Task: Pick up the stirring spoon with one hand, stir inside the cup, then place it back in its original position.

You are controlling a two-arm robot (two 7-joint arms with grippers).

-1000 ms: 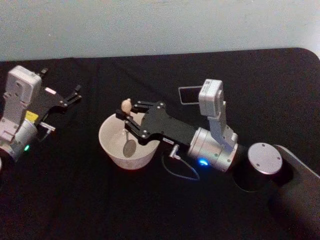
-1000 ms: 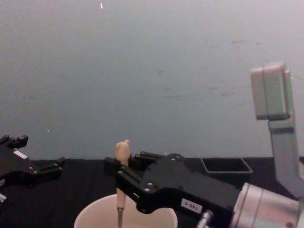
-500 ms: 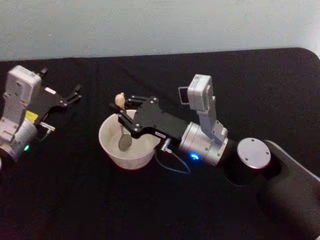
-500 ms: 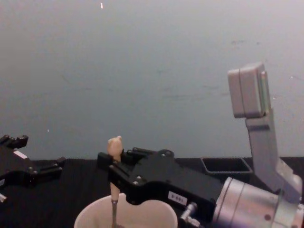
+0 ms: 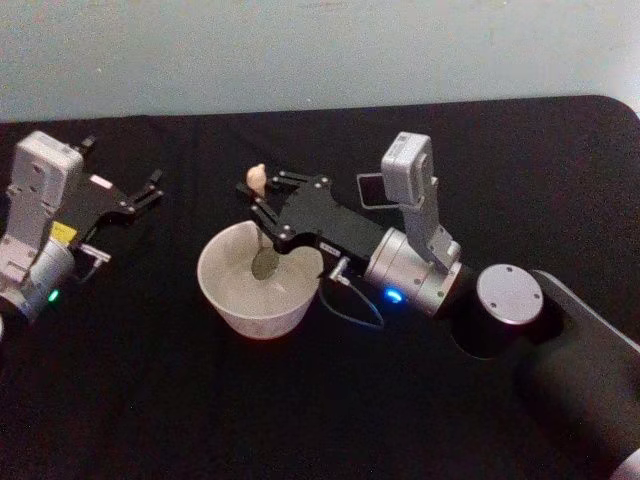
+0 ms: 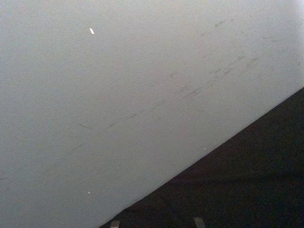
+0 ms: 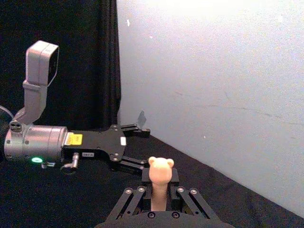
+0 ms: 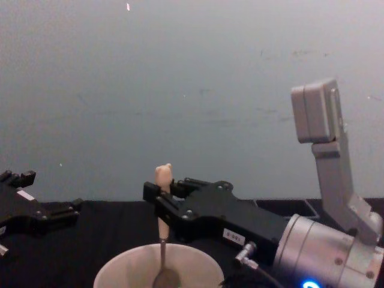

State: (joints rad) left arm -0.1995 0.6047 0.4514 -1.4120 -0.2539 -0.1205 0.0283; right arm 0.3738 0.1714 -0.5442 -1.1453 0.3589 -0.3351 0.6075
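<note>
Swung rearward, right gripper pinches spoon in cup; left gripper open, far left.

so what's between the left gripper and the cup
Bare black table, seen in the head view, between the left gripper and the cup. The right gripper holds the stirring spoon in it.

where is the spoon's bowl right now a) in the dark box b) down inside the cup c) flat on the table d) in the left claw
B: the right claw grips the stirring spoon by its handle, with its metal bowl down inside the cup; the left claw sits idle off to the left.
</note>
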